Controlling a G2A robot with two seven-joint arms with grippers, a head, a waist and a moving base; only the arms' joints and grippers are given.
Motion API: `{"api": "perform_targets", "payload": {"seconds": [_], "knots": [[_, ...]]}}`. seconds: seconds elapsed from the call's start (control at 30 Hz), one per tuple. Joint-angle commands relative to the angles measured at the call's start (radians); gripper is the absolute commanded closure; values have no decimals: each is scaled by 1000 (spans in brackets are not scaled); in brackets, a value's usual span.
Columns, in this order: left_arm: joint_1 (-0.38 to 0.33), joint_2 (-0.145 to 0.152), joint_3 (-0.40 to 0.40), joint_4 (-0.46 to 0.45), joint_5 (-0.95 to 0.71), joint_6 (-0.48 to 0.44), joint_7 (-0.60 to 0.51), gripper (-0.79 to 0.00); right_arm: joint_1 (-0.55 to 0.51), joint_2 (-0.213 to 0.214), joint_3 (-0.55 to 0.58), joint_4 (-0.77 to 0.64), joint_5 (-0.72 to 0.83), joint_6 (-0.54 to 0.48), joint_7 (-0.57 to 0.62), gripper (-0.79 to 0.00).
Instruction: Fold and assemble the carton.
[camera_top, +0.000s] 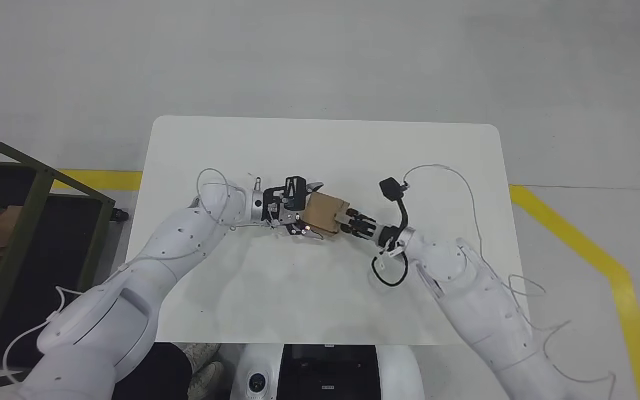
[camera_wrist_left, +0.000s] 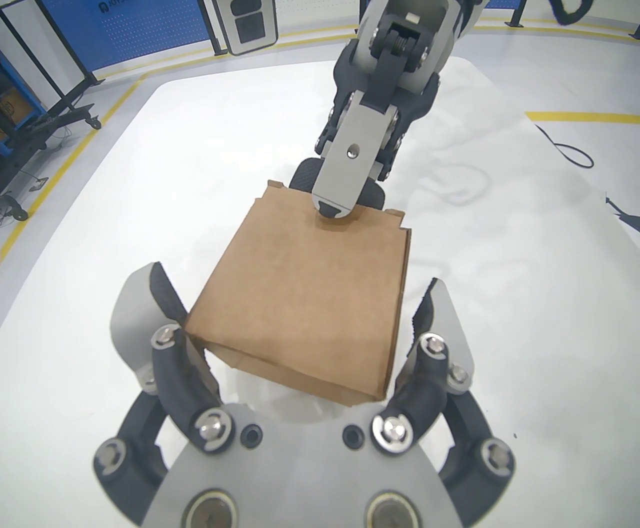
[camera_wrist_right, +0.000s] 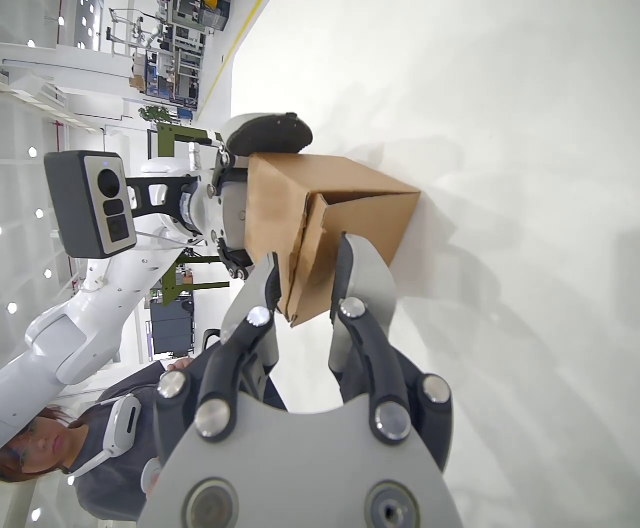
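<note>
A brown carton lies on its side mid-table, partly folded into a box. My left gripper is at its left end. In the left wrist view that gripper stands open, its wide-spread fingers flanking the carton; one pad touches a corner. My right gripper is at the opposite end. In the right wrist view it is partly open around the carton's folded end flaps. From the left wrist camera, one right finger presses on the carton's top edge.
The white table has bare surface all around the carton. A black cable loops off the right wrist above the table, and another cable lies near the table's edge. A dark green frame stands off the table's left side.
</note>
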Motion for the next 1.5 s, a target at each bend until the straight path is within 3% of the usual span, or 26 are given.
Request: {"api": "perform_targets", "payload": {"seconds": [0.0, 0.37, 0.7, 0.77, 1.47], "knots": [[-1, -1, 1, 4, -1, -1, -1, -785, -8, 1, 6, -6, -1, 2, -7, -231], [-6, -3, 3, 18, -2, -1, 1, -785, -77, 17, 71, -56, 6, -10, -23, -240], [-7, -4, 4, 21, -5, 0, 0, -785, -60, 13, 65, -23, 36, -16, -5, -80], [-7, -4, 4, 22, -5, 0, 1, -785, -53, 12, 63, -12, 44, -19, -8, 0], [-7, -4, 3, 14, -6, 0, -1, -785, 9, -6, 6, 29, 50, -10, 18, 0]]}}
